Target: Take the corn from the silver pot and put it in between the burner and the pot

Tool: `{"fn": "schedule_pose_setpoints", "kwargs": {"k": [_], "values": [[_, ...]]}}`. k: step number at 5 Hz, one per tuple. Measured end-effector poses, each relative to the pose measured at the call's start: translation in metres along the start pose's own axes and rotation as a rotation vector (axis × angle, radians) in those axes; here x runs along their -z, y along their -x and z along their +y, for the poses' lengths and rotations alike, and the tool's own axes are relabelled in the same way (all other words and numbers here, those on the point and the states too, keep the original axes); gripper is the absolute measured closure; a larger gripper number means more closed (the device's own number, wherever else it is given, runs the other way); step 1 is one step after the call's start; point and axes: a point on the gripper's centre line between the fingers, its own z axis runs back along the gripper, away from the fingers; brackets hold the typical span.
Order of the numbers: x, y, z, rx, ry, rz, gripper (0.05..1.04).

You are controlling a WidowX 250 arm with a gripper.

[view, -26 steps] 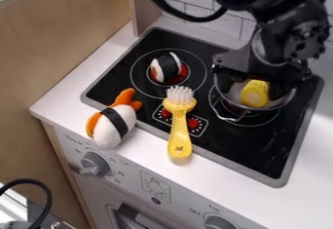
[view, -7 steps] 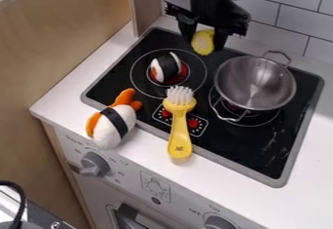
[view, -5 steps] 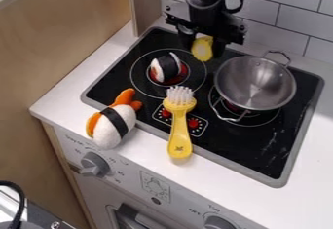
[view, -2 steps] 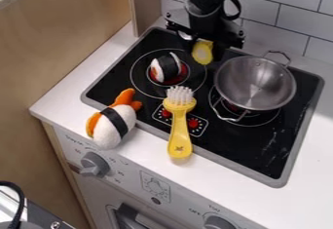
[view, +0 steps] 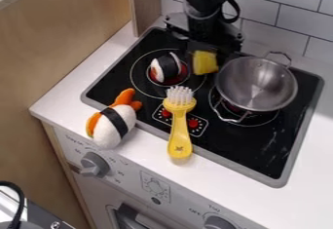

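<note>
Where 1 black gripper hangs over the cooktop, 1 yellow corn shows at its jaws — between the burner under 1 toy sushi and 1 silver pot. Jaw opening and grip on corn — cannot tell.

The silver pot is open from above, with free cooktop in front of it; behind it the tiled wall bars the way, while on its picture-left side stand the corn, nearest, then the sushi, and the brush lower down
</note>
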Motion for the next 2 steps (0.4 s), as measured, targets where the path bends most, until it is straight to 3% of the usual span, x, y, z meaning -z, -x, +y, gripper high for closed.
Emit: {"fn": "schedule_pose_setpoints", "kwargs": {"k": [2], "values": [[-0.0040, -0.0014, 0.0004, -0.001, -0.004, 0.036, 0.082]]}}
